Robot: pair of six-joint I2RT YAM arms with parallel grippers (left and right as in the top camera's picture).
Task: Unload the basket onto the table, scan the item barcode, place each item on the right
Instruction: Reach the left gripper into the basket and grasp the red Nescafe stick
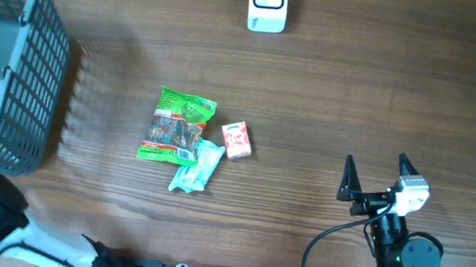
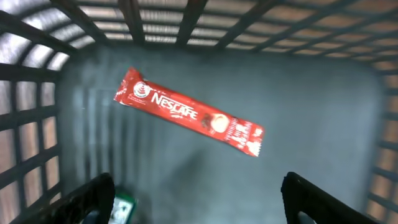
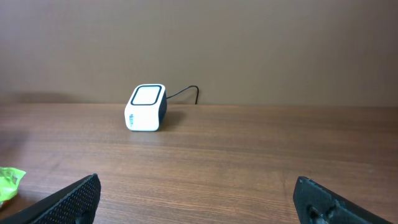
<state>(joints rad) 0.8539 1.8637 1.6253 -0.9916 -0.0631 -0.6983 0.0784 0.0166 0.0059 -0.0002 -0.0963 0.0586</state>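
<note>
**Stick lying in the basket, three items waiting mid-table, both claws empty**

The left gripper is hanging inside the basket, fingers spread wide with nothing between them. The Nescafe stick is lying flat on the basket floor ahead of the claw, apart from both fingers. Its long axis is running diagonally, upper left to lower right in the wrist view. My read: that one is the left claw's next target.

The right gripper is sitting at the right side of the table, jaws fully apart and gripping nothing. It is facing the scanner, which is standing at the far edge with its window up.

Items waiting mid-table:
- The green packet is running near-to-far, slightly tilted.
- The teal packet is touching the green packet's lower right corner and angling diagonally.
- The small red box is sitting just beside the teal one, on the side toward the right arm.

The cluster is lying to the right claw's left, roughly level with it. For the left claw, the basket wall is standing between it and the cluster. I'm judging the right arm better placed, with the red box its closest pick. A barcode is showing on the green packet from here.
</note>
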